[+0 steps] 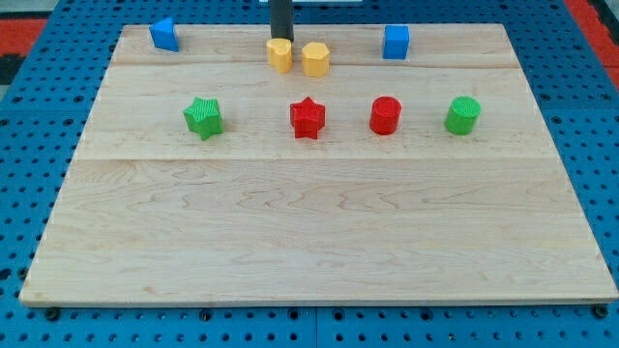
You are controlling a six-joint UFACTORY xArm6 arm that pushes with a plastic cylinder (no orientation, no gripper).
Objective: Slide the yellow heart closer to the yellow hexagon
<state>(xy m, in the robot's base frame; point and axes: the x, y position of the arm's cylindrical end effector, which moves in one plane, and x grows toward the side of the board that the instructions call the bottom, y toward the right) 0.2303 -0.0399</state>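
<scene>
The yellow heart sits near the view's top, just left of centre. The yellow hexagon stands right beside it on the view's right, with only a thin gap between them. My tip comes down from the view's top edge as a dark rod and ends right at the heart's top side, touching or nearly touching it.
A blue block sits at the top left and a blue cube at the top right. In a row across the middle stand a green star, a red star, a red cylinder and a green cylinder. The wooden board lies on a blue pegboard.
</scene>
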